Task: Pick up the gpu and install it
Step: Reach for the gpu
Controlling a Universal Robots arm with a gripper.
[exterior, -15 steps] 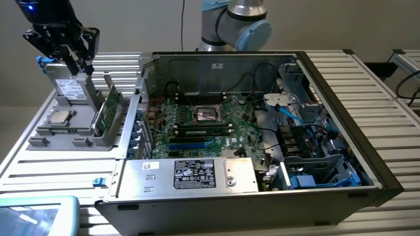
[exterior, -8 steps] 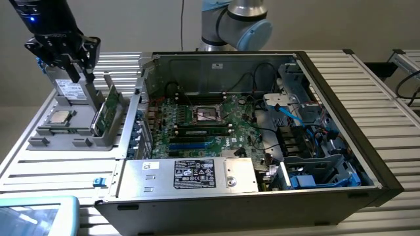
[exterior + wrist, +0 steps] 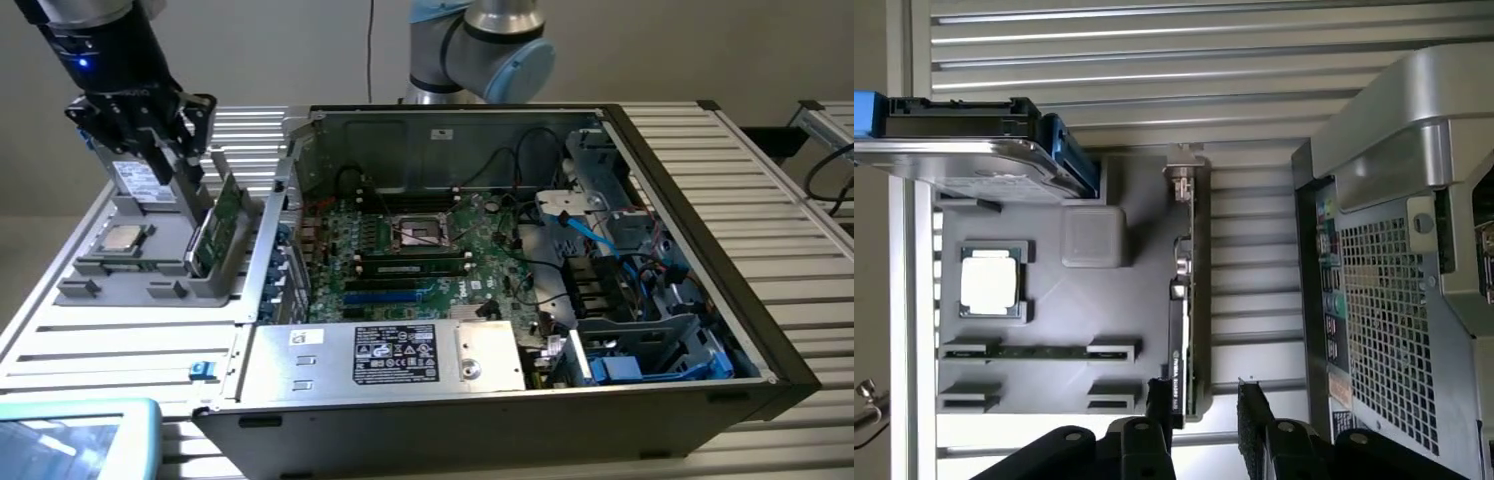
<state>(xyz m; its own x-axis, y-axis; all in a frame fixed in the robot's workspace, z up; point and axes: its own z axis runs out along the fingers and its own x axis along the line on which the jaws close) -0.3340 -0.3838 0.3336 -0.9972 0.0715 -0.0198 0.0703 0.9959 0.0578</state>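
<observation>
The gpu (image 3: 218,225) stands on edge in a slot of the grey parts holder (image 3: 134,285), at the exterior view's left beside the open computer case (image 3: 694,300). It is a thin green card with a silver bracket at one end. My gripper (image 3: 184,170) hangs over the card's far end, open and holding nothing. In the wrist view the gpu (image 3: 1189,290) appears as a narrow edge. My gripper (image 3: 1206,410) straddles one end of it, one of the two black fingers (image 3: 1159,400) lying close beside the card.
The holder (image 3: 1054,310) also carries a silver drive (image 3: 974,160) with blue tabs, a square processor chip (image 3: 989,280) and a memory stick (image 3: 1039,350). The case's perforated rear wall (image 3: 1394,300) stands close by. The motherboard (image 3: 414,250) lies exposed inside, with cables and a blue drive cage alongside.
</observation>
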